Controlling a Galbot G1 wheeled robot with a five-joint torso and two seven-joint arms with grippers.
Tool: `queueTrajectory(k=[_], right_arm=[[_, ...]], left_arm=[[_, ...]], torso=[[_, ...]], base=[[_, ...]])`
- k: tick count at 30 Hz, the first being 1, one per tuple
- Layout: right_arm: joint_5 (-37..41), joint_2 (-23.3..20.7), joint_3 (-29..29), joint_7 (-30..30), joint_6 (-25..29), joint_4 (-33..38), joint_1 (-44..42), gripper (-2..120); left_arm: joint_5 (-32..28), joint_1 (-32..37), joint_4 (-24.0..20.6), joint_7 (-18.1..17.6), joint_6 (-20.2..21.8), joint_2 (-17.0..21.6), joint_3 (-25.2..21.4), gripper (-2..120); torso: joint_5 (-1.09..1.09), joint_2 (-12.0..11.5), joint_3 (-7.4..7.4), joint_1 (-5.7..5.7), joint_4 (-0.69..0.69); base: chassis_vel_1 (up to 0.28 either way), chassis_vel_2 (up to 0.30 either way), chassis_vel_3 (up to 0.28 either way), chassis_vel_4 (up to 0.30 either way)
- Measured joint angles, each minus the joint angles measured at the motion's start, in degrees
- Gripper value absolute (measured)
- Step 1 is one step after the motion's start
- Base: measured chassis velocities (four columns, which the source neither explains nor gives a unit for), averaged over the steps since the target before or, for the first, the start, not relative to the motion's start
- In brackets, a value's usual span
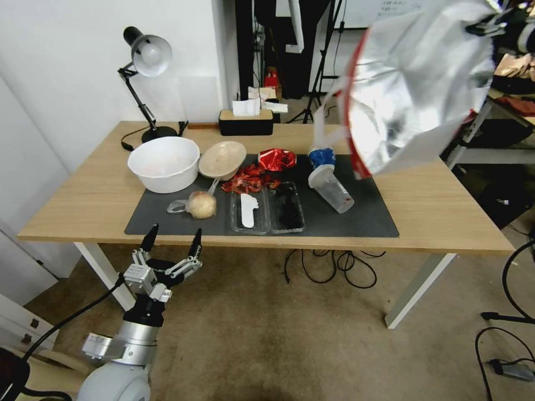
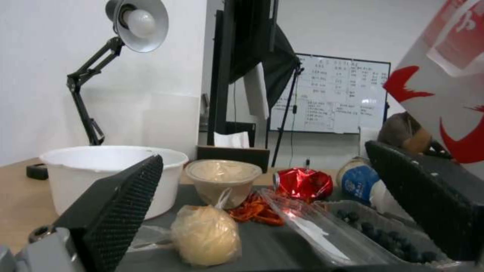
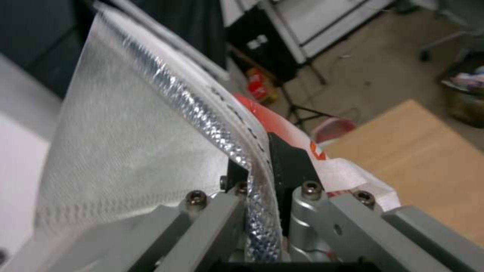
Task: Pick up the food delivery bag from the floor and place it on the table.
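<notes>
Currently the food delivery bag (image 1: pixel 415 89) hangs in the air above the right end of the worktop (image 1: pixel 446 206), clear of the floor (image 1: pixel 267 334), tilted so its silver foil lining faces the head camera, red band along its lower-left edge. Right gripper (image 1: pixel 490 25) is up at the bag's top right corner; in the right wrist view its jaws pinch the foil-lined rim between them. One white strap (image 1: pixel 326 114) dangles down toward a toppled plastic cup with a whitish lid (image 1: pixel 330 184).

Left gripper (image 1: pixel 171 245) hovers low in front of the worktop's near edge, jaws spread, holding nothing.

On the dark grey mat (image 1: pixel 362 220): white bowl (image 1: pixel 164 163), beige bowl (image 1: pixel 223 159), crushed red can, bagged bun (image 1: pixel 200 204), two clear trays (image 1: pixel 267 210). Desk lamp (image 1: pixel 146 67) and tissue box (image 1: pixel 246 120) stand at the back.
</notes>
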Motion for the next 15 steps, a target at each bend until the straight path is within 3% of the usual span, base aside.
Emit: queueTrajectory(k=[8,15], right_arm=[[-0.28,-0.13,1.02,4.96,-1.59,-2.5,-3.05,0],[-0.72,0.25,1.14,5.54,-2.64,-4.34,-5.24,0]], left_arm=[[0.02,0.15,-0.15,0.02,-0.19,0.06,-0.05,100],[0.06,0.27,-0.21,0.06,-0.61,0.02,-0.14,100]], torso=[[0.0,0.0,0.0,0.0,0.01],[0.0,0.0,0.0,0.0,-0.01]], base=[[0.0,0.0,0.0,0.0],[0.0,0.0,0.0,0.0]])
